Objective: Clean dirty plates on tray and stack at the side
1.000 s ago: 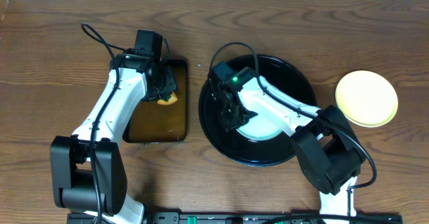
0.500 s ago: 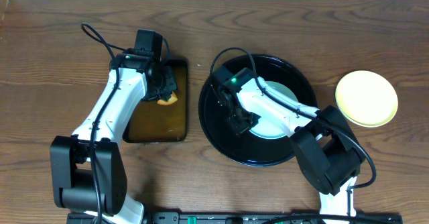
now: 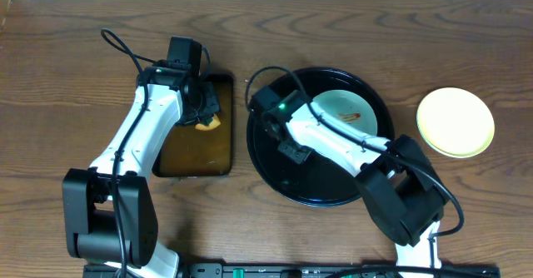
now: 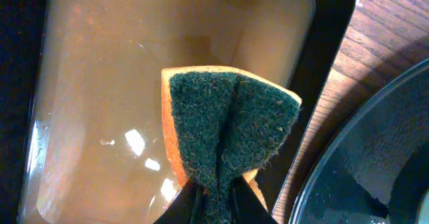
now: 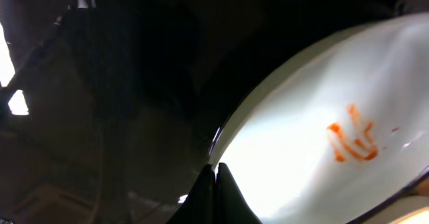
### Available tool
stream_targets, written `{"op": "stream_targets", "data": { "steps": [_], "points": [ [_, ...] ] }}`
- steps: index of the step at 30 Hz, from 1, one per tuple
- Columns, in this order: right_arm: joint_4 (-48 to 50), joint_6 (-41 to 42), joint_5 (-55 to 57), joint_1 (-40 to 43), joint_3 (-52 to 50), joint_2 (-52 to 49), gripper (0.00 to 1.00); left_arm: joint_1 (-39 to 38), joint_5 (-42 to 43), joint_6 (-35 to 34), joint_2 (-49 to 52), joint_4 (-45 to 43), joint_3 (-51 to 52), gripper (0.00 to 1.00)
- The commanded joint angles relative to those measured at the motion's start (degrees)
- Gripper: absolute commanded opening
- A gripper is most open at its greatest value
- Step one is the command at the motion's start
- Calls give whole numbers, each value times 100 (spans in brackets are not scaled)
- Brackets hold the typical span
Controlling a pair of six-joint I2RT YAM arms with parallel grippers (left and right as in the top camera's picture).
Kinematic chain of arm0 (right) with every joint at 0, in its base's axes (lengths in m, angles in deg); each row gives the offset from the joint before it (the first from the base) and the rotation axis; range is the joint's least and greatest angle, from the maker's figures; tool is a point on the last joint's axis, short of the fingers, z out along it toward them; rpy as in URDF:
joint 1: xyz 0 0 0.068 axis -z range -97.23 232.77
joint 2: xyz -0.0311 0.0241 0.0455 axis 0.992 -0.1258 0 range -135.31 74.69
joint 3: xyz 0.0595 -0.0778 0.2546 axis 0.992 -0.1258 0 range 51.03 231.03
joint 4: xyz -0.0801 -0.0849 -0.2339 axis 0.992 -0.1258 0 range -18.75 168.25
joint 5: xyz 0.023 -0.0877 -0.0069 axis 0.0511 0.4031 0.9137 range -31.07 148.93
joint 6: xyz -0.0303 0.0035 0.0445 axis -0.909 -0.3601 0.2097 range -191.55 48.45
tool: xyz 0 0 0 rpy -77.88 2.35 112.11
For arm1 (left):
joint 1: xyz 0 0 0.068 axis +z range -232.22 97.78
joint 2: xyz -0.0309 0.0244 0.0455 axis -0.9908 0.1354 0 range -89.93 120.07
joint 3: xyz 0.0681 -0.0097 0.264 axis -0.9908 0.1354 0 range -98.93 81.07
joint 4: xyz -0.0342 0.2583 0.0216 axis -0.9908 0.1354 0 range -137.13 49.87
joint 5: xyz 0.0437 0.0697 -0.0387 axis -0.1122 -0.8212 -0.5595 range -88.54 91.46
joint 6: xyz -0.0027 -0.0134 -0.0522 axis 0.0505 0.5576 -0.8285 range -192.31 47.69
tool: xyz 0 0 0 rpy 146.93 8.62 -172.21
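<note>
- From above, the light is bright and even on the wooden table. Everything looks sharp there.
- The arms drop only small, soft shadows.
- The round black tray is shiny and has a faint gleam on its rim.
- The left wrist view is clear. The sponge is sharp, and little white spots of glare sit on the brown tray bottom.
- The right wrist view is very dark on the left and blurry all over.
- The plate glows bright white there, and its sauce mark looks fuzzy.
- A small bright patch shines at that view's left edge.
</note>
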Motion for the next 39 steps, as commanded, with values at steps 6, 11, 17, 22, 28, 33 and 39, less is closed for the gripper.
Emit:
{"op": "stream_targets", "data": {
  "steps": [6,11,17,22,28,33,39],
  "points": [
    [7,-48,302,-188,-9,76,1,-9,33,55,24,24,24,13],
    [203,542,-210,-79,-9,98,3,-9,33,55,24,24,24,13],
    [361,986,-579,15,-9,109,10,-9,33,55,24,26,24,13],
    [459,1672,-612,144,-7,295,10,-9,33,55,24,26,24,13],
    [601,3053,-691,605,-7,850,11,-9,33,57,24,28,24,13],
    [81,4935,-837,1327,-9,1108,9,-9,33,57,24,28,24,13],
    [-498,6218,-1331,1947,-295,1106,6,-9,33,57,24,24,24,13]
  ]
}}
